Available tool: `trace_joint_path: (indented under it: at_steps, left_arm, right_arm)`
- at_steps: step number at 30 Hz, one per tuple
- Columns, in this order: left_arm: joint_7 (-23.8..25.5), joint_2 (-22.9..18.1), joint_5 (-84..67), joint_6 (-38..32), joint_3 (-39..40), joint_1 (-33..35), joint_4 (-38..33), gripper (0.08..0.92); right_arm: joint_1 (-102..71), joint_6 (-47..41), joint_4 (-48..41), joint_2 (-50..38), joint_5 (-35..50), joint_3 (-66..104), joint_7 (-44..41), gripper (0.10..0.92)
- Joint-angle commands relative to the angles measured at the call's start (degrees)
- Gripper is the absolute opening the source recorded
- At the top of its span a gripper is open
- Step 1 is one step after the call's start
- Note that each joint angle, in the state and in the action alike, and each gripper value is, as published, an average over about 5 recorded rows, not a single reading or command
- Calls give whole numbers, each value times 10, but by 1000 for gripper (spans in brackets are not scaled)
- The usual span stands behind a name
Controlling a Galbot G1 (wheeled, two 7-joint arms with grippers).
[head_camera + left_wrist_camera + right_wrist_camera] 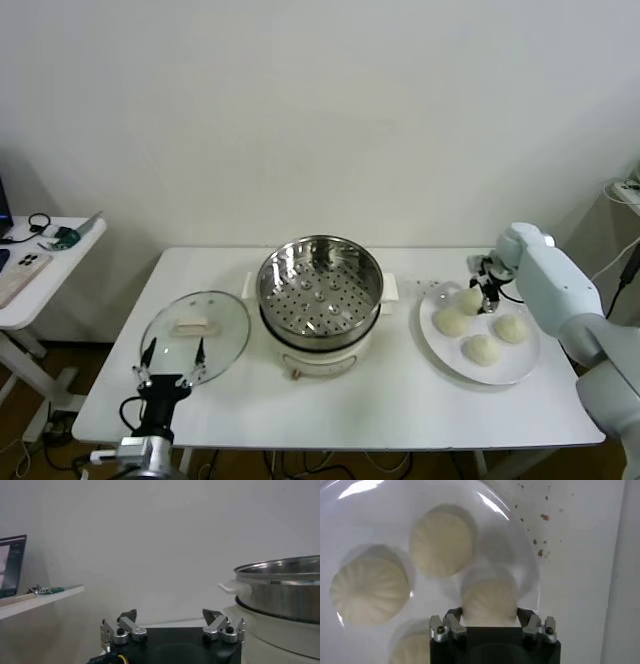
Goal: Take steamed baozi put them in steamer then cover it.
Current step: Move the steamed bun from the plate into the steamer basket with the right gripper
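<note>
Cover [195, 332] lay flat on the table [400, 400] at the left, left gripper [171, 352] parked at its near edge, jaws wide apart, holding nothing. Steamer [320, 290] stood centre, basket bare (no bun loaded). Plate [500, 372], right, held all four steamed baozi [481, 349]; right gripper [490, 621] straddled one, jaws apart on either side, not visibly clamped. Loading and covering remained undone.

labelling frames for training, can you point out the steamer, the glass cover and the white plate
steamer [320, 290], head view, perforated floor of the steel basket
cover [193, 325], head view, white handle at the lid's centre
white plate [512, 372], head view, bare rim nearest the camera
</note>
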Motion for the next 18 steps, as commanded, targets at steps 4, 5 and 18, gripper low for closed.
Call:
trace_joint_path:
  at_steps: [4, 5, 18]
  left_arm:
    - [0, -1, 0, -1, -2, 3, -5, 823]
    - [0, -1, 0, 0, -3, 4, -6, 823]
    - [0, -3, 0, -4, -5, 16, -12, 823]
  right_arm:
    - [33, 19, 65, -23, 72, -75, -18, 721]
    - [46, 21, 81, -29, 92, -94, -20, 721]
    - [307, 23, 300, -52, 315, -395, -38, 729]
